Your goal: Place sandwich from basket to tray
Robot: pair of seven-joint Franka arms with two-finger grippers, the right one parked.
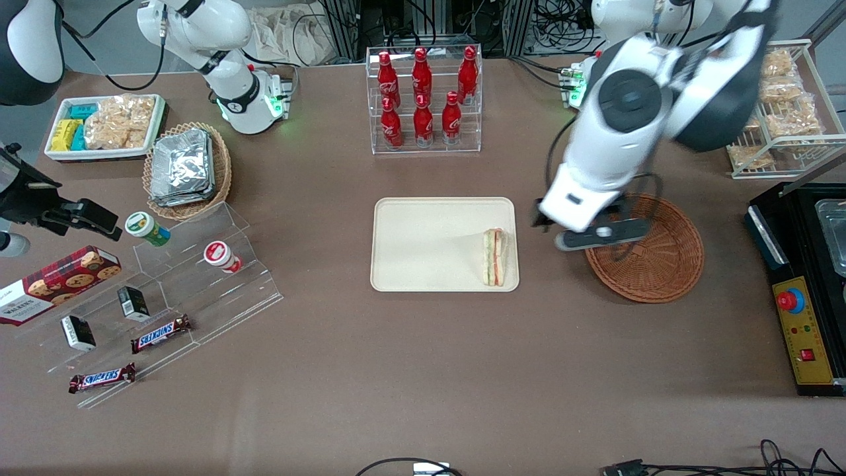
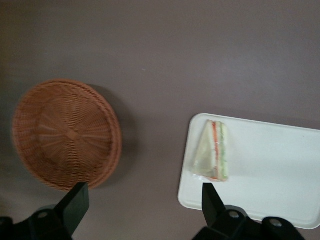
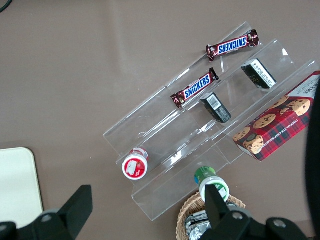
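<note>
Now we see sandwich (image 1: 494, 257) on tray (image 1: 423, 264); gripper (image 2: 142, 200) spread wide, empty, above table between basket (image 1: 654, 261) and tray.

The setting is a robotics lab arranged as a mock snack shop. Two white robot arms are bolted to a brown desk (image 1: 423, 370), with loose cables along its edges and a control box with a red stop button (image 1: 791, 301) at the working arm's end. Shop goods are set out on the desk: red bottles in a clear rack (image 1: 424, 99), chocolate bars (image 1: 161, 334) on clear steps, and a cookie box (image 1: 56, 283). The working arm's hand (image 1: 585, 231) hangs open above the desk.
</note>
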